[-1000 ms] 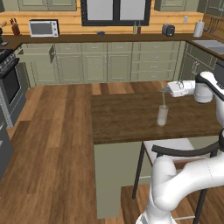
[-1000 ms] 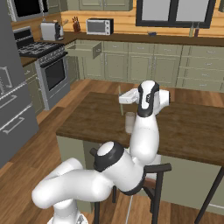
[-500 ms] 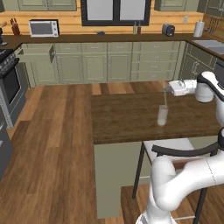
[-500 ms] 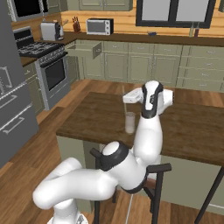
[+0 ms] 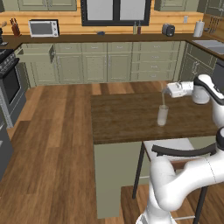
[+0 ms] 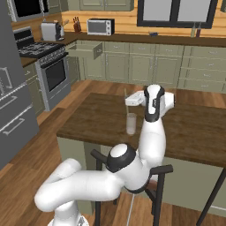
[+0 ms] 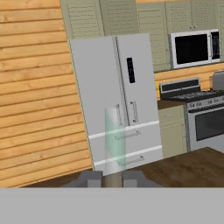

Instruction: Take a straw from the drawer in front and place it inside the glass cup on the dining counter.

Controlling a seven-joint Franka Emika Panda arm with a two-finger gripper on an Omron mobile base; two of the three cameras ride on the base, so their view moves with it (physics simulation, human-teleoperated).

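The thin, pale whitish straw [image 5: 163,97] is clamped upright in the closed pincer [image 5: 165,90] directly above the small clear glass cup [image 5: 162,115], which is stood on the dark-brown wood-plank bench [image 5: 122,118]; whether its lower end is inside the cup cannot be told.

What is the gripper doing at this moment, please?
Gripper: shut on the straw, whose lower end is at the rim of the glass cup.

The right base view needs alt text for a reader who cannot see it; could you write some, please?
The robot's hand holds a thin pale straw upright above a glass cup on the dark wood dining counter. Behind, a sage-green drawer stands open beside the stove.
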